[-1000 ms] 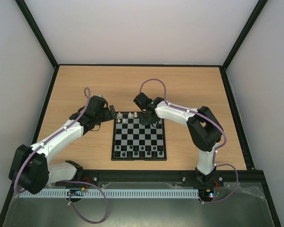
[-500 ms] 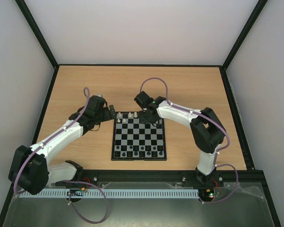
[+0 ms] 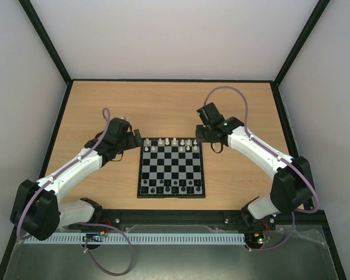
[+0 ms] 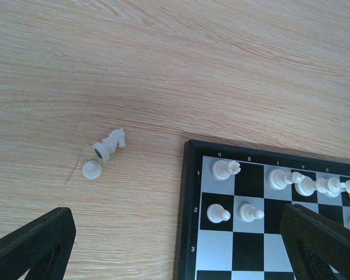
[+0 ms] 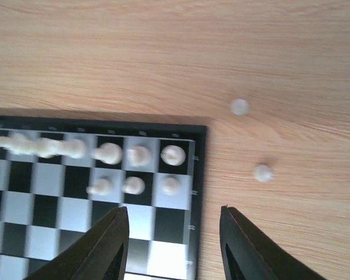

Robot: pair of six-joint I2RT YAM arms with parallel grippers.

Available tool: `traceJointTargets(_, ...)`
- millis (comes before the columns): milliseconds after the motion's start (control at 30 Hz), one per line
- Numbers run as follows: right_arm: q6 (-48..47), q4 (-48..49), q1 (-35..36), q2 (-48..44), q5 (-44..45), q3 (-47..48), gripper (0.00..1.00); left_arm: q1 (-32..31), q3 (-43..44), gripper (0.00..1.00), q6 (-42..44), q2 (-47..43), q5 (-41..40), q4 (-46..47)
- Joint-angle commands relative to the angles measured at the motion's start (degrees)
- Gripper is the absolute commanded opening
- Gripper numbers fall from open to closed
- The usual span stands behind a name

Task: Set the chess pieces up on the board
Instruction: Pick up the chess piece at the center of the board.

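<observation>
My right gripper (image 5: 172, 219) has swung off the board (image 5: 200, 175) toward 3 o'clock, jaws parted and empty, so the loose chess pieces (image 5: 262, 172) there come next; left gripper (image 4: 178, 213) wide.

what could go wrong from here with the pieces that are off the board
The knight lies on its side on the table by the board corner; pinched there, it may roll away or get placed tipped. The back-row pieces stand close together; the right tool, wide next to them, could knock neighbours when lowering another. The two loose pieces right of the board are tiny and may slip from a pinch.
</observation>
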Motion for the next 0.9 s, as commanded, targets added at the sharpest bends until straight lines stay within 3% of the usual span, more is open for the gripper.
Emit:
traceJointTargets(0,0.02,-0.33,-2.99,-3.00,-0.69,-4.62,0.47,0.86,-0.23,0.99,-1.06,-0.14,-2.74,-1.48)
traceJointTargets(500,-0.35,4.43,-4.49,-6.87,-4.25,-9.19,0.51,4.37,4.16,0.98,-0.96,8.75,-7.25,-4.28)
traceJointTargets(600,-0.54,5.31,-4.70,-7.76,-5.36,-10.38,0.51,4.97,5.43,0.90,-0.78,12.04,-7.71,-3.70)
traceJointTargets(733,-0.81,6.21,-4.71,-8.39,-6.56,-11.72,0.51,5.06,10.46,0.67,0.37,19.44,-8.93,-4.83)
traceJointTargets(867,-1.21,6.54,-4.77,-9.09,-7.37,-12.35,0.51,5.21,13.67,0.65,1.50,23.40,-9.01,-5.43)
